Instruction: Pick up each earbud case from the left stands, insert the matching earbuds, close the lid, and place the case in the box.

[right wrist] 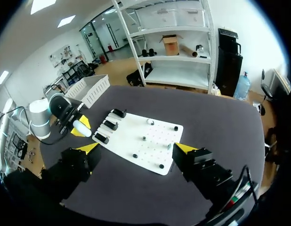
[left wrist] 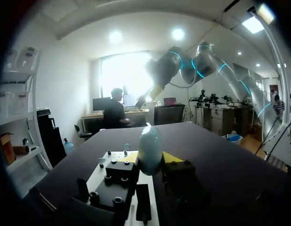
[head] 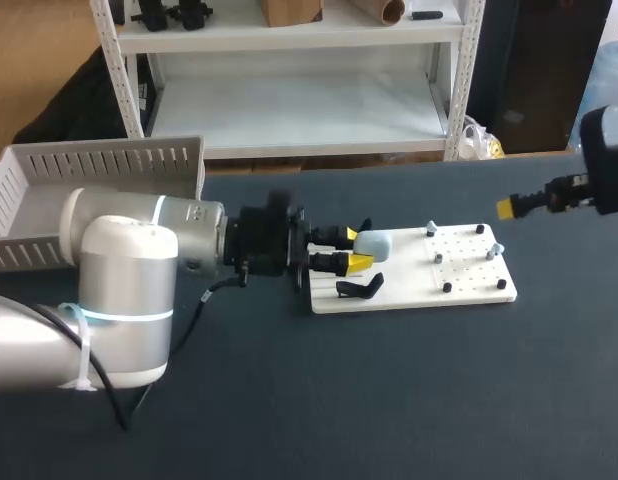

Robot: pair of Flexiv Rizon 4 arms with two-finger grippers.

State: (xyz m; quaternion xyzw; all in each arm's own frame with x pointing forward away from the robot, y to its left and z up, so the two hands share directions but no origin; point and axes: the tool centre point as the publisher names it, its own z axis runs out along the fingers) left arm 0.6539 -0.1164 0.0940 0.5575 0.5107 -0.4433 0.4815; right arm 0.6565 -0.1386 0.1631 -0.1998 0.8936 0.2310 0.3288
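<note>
fig.: left gripper (head: 355, 250) clamped on pale-blue earbud case (head: 375, 243), over dark table (head: 389, 400).
case sits btw the yellow tips, at the end of the white peg board (head: 469, 285) nearest that gripper; black stand (head: 359, 288) just beside the fingers. right gripper (right wrist: 137, 147) has fingers wide apart, well off from the case, board ahead of it. slotted white box (head: 99, 165) lies behind the left arm.

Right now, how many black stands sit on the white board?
3, in a row at the white board's end beside the left gripper: back stand, middle stand, front stand. In the head view that gripper hides only the middle one.
</note>
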